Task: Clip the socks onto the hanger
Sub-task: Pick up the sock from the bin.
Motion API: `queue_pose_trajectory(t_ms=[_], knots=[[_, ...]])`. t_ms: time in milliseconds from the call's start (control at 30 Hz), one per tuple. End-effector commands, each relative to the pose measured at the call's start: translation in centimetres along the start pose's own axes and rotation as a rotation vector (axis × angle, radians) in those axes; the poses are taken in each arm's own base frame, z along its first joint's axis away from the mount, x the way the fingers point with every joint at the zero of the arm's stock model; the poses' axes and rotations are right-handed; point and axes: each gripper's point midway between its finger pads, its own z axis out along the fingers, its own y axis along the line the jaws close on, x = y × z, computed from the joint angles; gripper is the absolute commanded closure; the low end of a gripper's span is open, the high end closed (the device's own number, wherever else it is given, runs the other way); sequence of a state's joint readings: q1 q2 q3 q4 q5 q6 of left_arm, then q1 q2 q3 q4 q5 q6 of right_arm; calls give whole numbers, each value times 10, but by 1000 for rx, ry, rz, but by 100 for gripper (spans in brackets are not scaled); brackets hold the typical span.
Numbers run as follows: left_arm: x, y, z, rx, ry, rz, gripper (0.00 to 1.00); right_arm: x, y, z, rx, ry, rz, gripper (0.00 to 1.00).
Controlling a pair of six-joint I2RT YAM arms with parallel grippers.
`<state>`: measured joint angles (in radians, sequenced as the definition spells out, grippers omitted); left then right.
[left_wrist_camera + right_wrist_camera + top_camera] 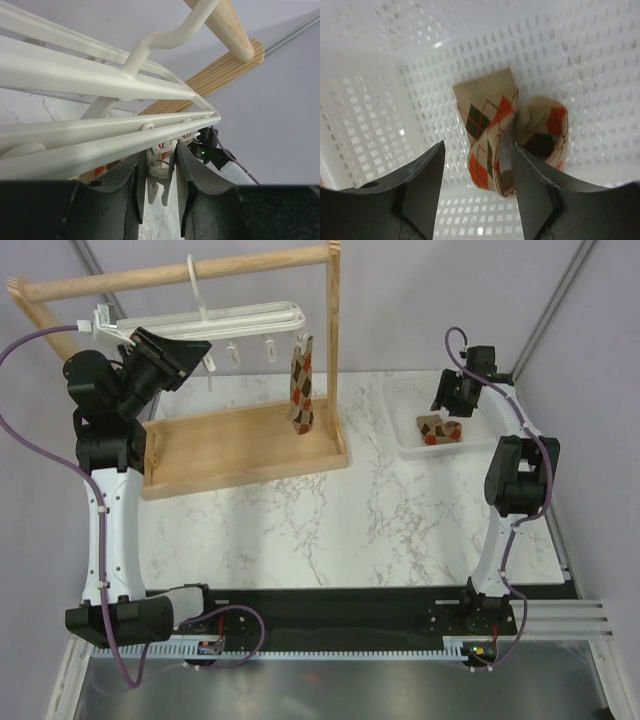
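Now holds right hand (477, 150) wide above the basket (370, 100), straddling the folded sock (487, 120) inside, long axis crossing the closing line. Pinches a clip (156, 187) under the hanger (100, 80) with narrow left hand (161, 150), well left of the basket. Calls for right arm, nearest.

Hanging sock (301, 392): tan ground, argyle diamonds in dark brown, red-orange and cream. Crumpled sock (492, 145): the same tan argyle, its orange-red and dark brown diamonds crossed by thin lines. Hanger (250, 313): plain white. Basket (370, 100): white, gridded with small perforations. Rack (240, 445): pale wood grain. Table (380, 520): white marble, grey veining.
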<state>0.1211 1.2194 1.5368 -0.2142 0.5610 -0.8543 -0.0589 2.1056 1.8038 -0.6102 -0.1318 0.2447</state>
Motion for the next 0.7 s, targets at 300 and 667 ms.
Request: queue_pose_trajectory(t_ms=[300,667], knots=[[3,-20,-11,79,9,51,98,-41,2,43,-11,-23,-103,38],[-1,-30,-12,109,9,55,98,-2,-10,94,23,79,-111,39]])
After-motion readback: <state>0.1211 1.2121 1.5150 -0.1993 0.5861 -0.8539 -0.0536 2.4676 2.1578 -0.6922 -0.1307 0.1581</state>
